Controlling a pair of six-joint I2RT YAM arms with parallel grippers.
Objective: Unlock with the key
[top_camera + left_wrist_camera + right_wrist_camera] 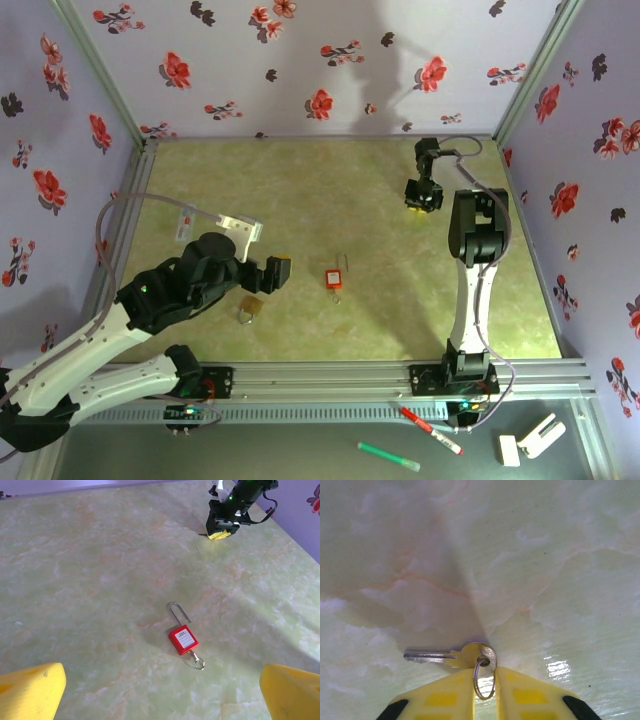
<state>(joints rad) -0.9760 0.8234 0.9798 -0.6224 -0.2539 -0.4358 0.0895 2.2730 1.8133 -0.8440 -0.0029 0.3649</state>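
The right gripper (485, 672) is closing on the little key (460, 657) at its tips, and the left gripper (161, 675) is wide open, the red padlock (183, 639) out in front.

Could read no text anywhere. Saw a white label (186, 640) on the front of the red padlock (175, 636), with a dark line of print at the top and fainter lines below, all too small and blurred to make out. From the top camera, saw the label just as a pale patch. Made out no stamp or number on the head of the key (465, 657)
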